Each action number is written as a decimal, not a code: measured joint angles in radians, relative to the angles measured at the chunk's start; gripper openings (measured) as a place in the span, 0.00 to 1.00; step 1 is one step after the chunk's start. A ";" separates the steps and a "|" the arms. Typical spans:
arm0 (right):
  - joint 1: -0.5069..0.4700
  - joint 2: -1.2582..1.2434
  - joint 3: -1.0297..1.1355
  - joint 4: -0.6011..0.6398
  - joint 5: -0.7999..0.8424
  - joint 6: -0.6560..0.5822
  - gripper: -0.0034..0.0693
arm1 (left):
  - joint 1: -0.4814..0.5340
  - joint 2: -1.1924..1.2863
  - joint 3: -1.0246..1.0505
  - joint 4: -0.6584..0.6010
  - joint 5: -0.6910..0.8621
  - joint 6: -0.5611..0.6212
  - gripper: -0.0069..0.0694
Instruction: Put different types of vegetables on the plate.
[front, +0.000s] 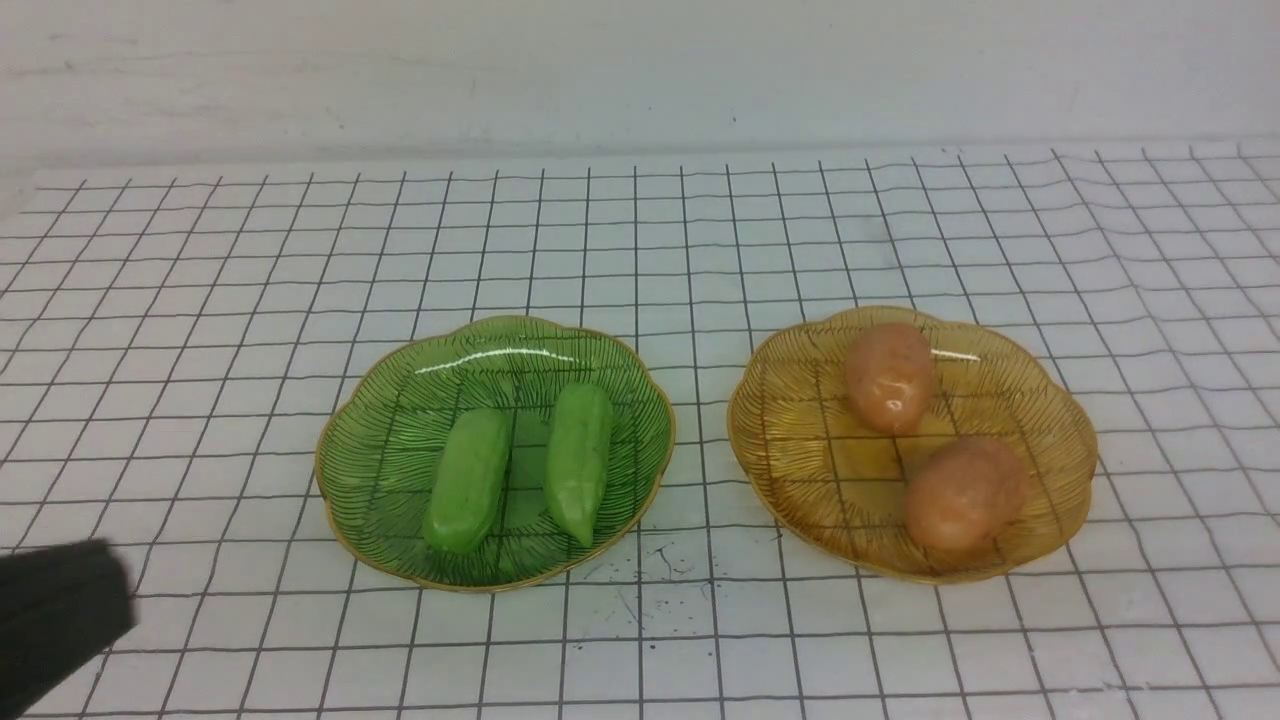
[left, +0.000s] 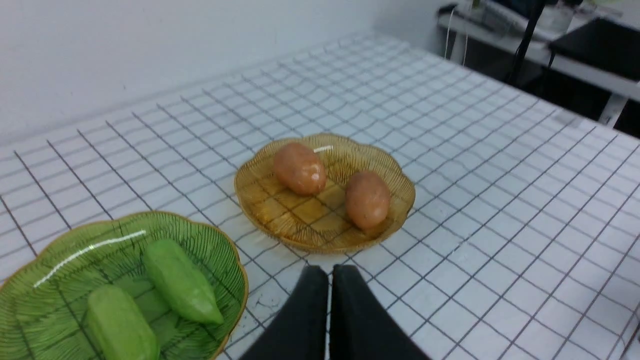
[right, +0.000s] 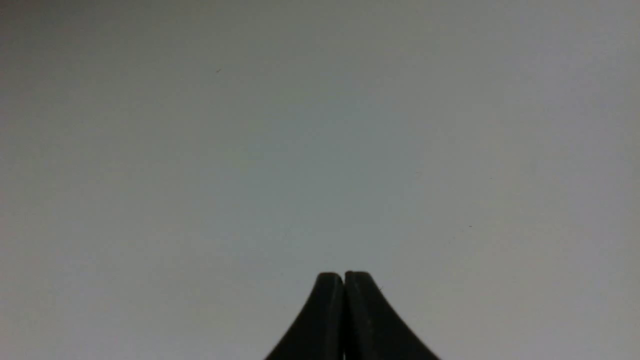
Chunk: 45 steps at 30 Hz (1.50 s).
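Observation:
Two light-green cucumber-like vegetables, one blunt (front: 467, 493) and one with a pointed end (front: 579, 461), lie side by side on a green plate (front: 370, 440). Two orange-brown potatoes (front: 889, 376) (front: 965, 494) rest on an amber plate (front: 790, 450) to its right. The left wrist view shows the same potatoes (left: 299, 168) (left: 367, 199) and green pieces (left: 181, 281) (left: 120, 325). My left gripper (left: 330, 270) is shut and empty, over the table in front of the two plates; a dark part of it (front: 55, 610) shows at the front left. My right gripper (right: 344, 274) is shut, empty, facing a blank grey surface.
The table carries a white cloth with a black grid (front: 640, 240), and a pale wall stands behind it. In the left wrist view a desk with dark equipment (left: 575, 45) stands beyond the table's far right edge.

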 joint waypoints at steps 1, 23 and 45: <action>0.000 0.000 0.000 0.000 0.000 0.000 0.03 | 0.000 -0.040 0.015 0.000 0.000 0.000 0.08; 0.000 0.000 0.001 0.000 0.001 0.000 0.03 | 0.113 -0.328 0.327 0.208 -0.298 -0.071 0.08; 0.000 0.000 0.001 -0.001 0.001 0.000 0.03 | 0.572 -0.326 0.754 0.227 -0.322 -0.030 0.08</action>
